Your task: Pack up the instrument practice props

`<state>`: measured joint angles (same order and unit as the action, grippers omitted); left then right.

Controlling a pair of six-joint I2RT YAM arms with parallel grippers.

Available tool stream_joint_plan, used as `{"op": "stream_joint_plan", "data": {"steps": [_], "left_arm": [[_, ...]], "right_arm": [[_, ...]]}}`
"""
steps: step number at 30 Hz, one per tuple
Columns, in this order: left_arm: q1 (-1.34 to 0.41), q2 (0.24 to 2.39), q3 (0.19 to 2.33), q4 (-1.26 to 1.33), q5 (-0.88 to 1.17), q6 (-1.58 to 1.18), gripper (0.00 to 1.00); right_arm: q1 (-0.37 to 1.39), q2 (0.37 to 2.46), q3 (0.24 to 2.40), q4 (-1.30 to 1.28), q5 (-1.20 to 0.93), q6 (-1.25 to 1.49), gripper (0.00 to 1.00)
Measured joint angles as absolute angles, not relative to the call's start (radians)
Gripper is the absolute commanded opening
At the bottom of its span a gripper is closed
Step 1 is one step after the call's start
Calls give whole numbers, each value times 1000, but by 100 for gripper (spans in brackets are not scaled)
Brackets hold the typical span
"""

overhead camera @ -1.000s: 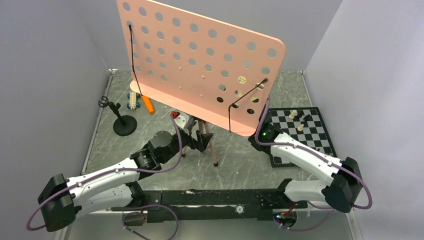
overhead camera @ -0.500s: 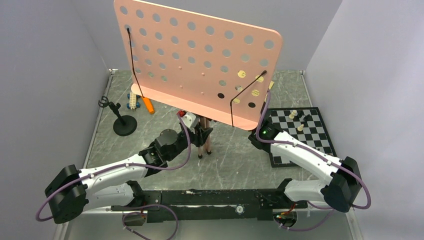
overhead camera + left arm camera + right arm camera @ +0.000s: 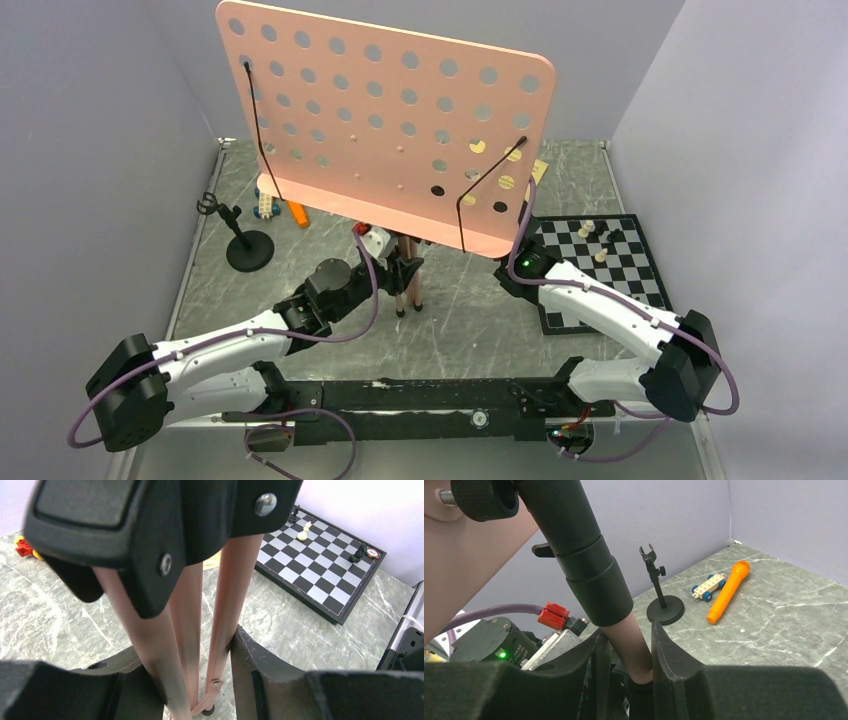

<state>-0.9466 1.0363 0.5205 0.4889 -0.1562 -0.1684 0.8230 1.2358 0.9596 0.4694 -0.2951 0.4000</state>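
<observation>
A grey-veined marble table (image 3: 470,325) sits between plain lilac walls. The pink music stand (image 3: 390,130) stands upright in the middle, its punched panel raised high toward the far side. The left gripper (image 3: 192,655) is partly closed around the stand's tripod legs, which are bunched together between its fingers. The right gripper (image 3: 631,652) is clamped narrowly on the stand's pink post, just below a black collar. Yellow showing through holes at the panel's right end may be the sheet-music pages (image 3: 511,155). At the far left the orange microphone (image 3: 726,591) lies beside a toy block (image 3: 708,586), with the black mic stand (image 3: 664,605) upright nearby. The chessboard (image 3: 600,290) lies to the right.
</observation>
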Motion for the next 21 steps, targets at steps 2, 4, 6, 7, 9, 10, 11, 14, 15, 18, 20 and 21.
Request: {"op": "stream_joint_plan", "data": {"steps": [2, 4, 6, 7, 9, 10, 11, 14, 15, 18, 20, 21], "left_arm": [[-944, 1036, 520, 489, -153, -168, 0], [-943, 1036, 520, 489, -151, -168, 0], [-942, 1036, 520, 489, -150, -169, 0], [-942, 1036, 520, 489, -150, -168, 0], [-942, 1036, 520, 489, -150, -169, 0], [-942, 1036, 520, 488, -152, -169, 0], [-941, 1036, 520, 488, -153, -173, 0], [-939, 1032, 521, 482, -158, -193, 0], [-938, 1028, 526, 466, -165, -203, 0], [-938, 1014, 555, 389, -184, -230, 0], [-938, 1003, 577, 330, -187, -248, 0], [-939, 995, 588, 299, -187, -257, 0]], "right_arm": [[823, 1239, 960, 473, -295, 398, 33], [822, 1241, 960, 479, -295, 397, 38], [822, 1243, 960, 483, -295, 405, 37], [822, 1244, 960, 487, -294, 413, 29], [822, 1246, 960, 492, -295, 414, 1], [821, 1249, 960, 498, -300, 389, 0], [818, 1253, 961, 505, -310, 341, 0], [815, 1271, 975, 516, -332, 252, 0], [815, 1278, 986, 505, -338, 252, 0], [816, 1298, 1032, 445, -350, 280, 0], [814, 1308, 1056, 415, -355, 305, 0], [812, 1311, 1064, 403, -358, 319, 0]]}}
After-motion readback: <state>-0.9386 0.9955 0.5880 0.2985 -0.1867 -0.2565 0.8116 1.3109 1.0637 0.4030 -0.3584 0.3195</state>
